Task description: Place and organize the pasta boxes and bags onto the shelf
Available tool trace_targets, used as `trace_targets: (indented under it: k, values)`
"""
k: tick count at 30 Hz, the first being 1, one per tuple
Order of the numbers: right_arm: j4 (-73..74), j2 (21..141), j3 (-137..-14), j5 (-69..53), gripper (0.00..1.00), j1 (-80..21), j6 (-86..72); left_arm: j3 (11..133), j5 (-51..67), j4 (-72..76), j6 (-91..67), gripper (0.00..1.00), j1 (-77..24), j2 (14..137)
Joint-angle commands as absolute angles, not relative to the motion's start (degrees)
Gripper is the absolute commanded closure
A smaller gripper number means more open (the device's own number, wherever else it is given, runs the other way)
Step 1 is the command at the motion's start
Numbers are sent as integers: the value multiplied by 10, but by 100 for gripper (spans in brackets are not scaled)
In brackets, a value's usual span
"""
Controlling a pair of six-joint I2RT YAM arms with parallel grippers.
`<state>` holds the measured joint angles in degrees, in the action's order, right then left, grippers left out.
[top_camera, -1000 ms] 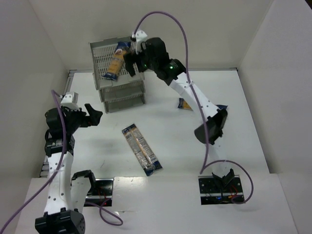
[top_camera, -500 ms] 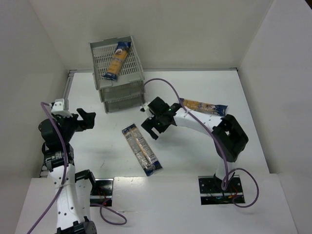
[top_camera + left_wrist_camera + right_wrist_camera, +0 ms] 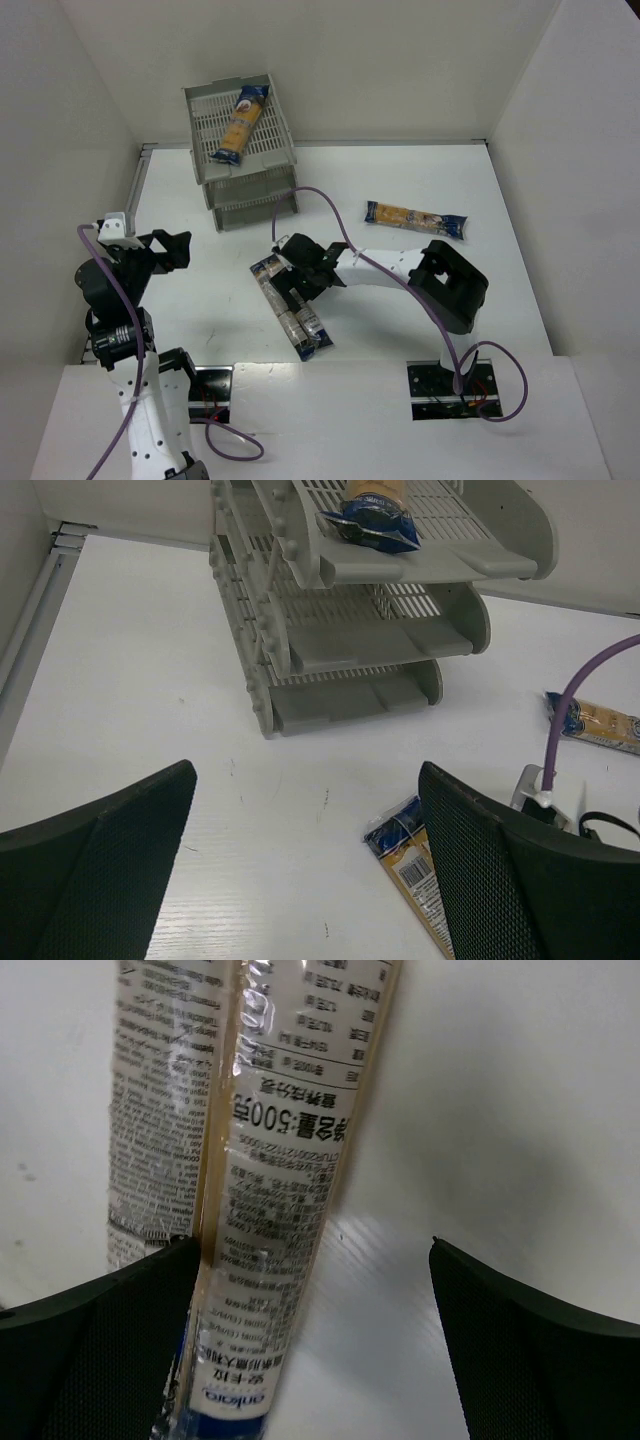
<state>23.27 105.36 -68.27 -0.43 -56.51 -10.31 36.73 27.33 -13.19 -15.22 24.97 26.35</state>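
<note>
White-and-black arms [image 3: 385,268], purple cables [image 3: 310,195]

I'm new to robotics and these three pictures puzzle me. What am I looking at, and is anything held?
Two robot arms stand at a white table. One picture looks down on both; the other two come from a camera on each wrist, dark fingers at the sides. A grey three-tray shelf carries one pasta package on top. On the table lie the right package and the middle package. The right tool is open over the middle package; the left tool is open and empty. Nothing is held.
</note>
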Motion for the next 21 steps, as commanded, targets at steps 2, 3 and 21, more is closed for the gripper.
trace_targets:
  k: [2,3,21]
  values:
    - [203,1085,-698,68,0,-587,-149,366,286,-105,-159,1,254,249]
    - [203,1085,-706,91,0,-599,-155,360,286,-105,-159,1,254,244]
    - [247,1041,-705,-53,0,-620,-115,360,280,-99,-159,1,272,254]
